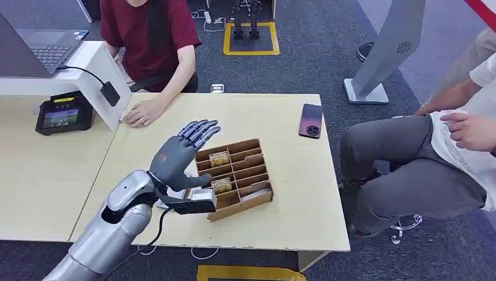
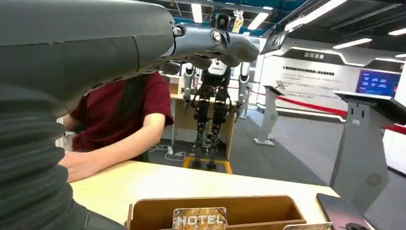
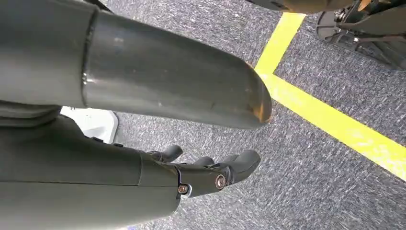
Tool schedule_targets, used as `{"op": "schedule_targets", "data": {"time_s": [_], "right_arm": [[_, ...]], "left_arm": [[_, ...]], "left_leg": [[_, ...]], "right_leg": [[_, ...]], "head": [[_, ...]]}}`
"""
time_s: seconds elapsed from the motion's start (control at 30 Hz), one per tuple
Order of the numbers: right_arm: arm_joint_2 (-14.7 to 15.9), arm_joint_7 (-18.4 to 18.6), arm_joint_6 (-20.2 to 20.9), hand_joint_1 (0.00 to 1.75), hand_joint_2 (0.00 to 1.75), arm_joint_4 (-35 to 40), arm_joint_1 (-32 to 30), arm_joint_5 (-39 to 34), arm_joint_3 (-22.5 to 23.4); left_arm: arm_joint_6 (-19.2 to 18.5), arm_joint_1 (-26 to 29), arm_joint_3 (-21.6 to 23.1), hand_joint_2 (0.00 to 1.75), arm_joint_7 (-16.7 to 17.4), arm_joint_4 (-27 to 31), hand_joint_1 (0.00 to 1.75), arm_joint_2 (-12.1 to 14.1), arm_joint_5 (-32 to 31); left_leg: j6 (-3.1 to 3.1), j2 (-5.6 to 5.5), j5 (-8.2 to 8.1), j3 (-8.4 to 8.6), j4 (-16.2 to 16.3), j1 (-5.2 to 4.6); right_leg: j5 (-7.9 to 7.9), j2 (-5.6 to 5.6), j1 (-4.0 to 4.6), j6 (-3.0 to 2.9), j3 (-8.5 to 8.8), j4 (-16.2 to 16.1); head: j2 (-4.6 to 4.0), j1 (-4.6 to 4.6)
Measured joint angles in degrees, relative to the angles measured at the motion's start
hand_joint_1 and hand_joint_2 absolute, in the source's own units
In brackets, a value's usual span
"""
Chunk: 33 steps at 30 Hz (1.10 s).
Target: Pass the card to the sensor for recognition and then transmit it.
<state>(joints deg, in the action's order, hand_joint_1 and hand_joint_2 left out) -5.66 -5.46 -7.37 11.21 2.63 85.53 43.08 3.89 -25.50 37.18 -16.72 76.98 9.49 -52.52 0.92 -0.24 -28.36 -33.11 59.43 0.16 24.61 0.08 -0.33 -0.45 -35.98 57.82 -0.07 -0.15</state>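
Overhead, the left hand (image 1: 181,153) hovers with fingers spread, holding nothing, above the wooden slotted tray (image 1: 248,206) where the hotel cards (image 1: 220,157) stand, partly hiding its near-left slots. Hanging over carpet, the right hand (image 3: 210,173) holds nothing, fingers loosely extended.

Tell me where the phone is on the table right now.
In the head view the phone lies flat near the table's far right edge, beyond and to the right of the wooden card holder, apart from it and close to the seated person's knee.
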Motion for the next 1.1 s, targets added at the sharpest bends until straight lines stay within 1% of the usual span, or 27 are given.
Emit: {"op": "schedule_targets", "data": {"time_s": [0.3, 0.4, 0.5, 0.73, 1.1], "right_arm": [[0.0, 0.0, 0.0, 0.0, 0.0, 0.0, 0.0, 0.1, 0.0], [0.0, 0.2, -0.1, 0.0, 0.0, 0.0, 0.0, 0.3, 0.0], [0.0, 0.2, -0.1, 0.0, 0.0, 0.0, 0.0, 0.5, 0.0], [0.0, 0.0, 0.0, 0.0, 0.0, 0.0, 0.0, 1.1, 0.0], [0.0, 0.1, 0.0, 0.0, 0.0, 0.0, 0.1, 1.0, 0.0]], "left_arm": [[0.3, 0.0, 1.2, 1.75, 0.1, 0.0, 0.0, 0.7, -0.6], [1.6, 0.1, 1.6, 1.75, 1.0, -0.2, 0.0, 0.7, -2.0], [1.9, 0.1, 1.8, 1.75, 1.2, -1.0, 0.0, 0.7, -2.6], [2.4, 0.5, 2.6, 1.75, 2.3, -5.1, 0.0, 0.7, -4.7], [2.1, 0.2, 3.2, 1.75, 2.5, -12.2, 0.0, -1.3, -4.8]], "left_leg": [[0.0, 0.0, 0.0, 0.0, 0.0, -0.01], [0.0, 0.0, 0.0, 0.0, 0.0, 0.0], [0.0, 0.01, 0.0, 0.0, 0.0, 0.0], [0.0, 0.01, 0.0, 0.0, 0.0, 0.0], [0.0, 0.01, 0.0, -0.01, 0.0, -0.01]], "right_leg": [[0.0, 0.0, -0.01, 0.0, 0.0, 0.0], [0.0, 0.0, 0.0, 0.0, 0.0, 0.0], [0.0, 0.0, 0.0, 0.0, 0.0, 0.0], [0.0, 0.0, 0.0, 0.0, -0.01, 0.0], [0.0, 0.0, -0.01, 0.0, -0.01, 0.0]], "head": [[0.0, -0.02], [0.0, 0.0], [0.0, 0.0], [0.0, -0.02], [0.0, 0.0]]}}
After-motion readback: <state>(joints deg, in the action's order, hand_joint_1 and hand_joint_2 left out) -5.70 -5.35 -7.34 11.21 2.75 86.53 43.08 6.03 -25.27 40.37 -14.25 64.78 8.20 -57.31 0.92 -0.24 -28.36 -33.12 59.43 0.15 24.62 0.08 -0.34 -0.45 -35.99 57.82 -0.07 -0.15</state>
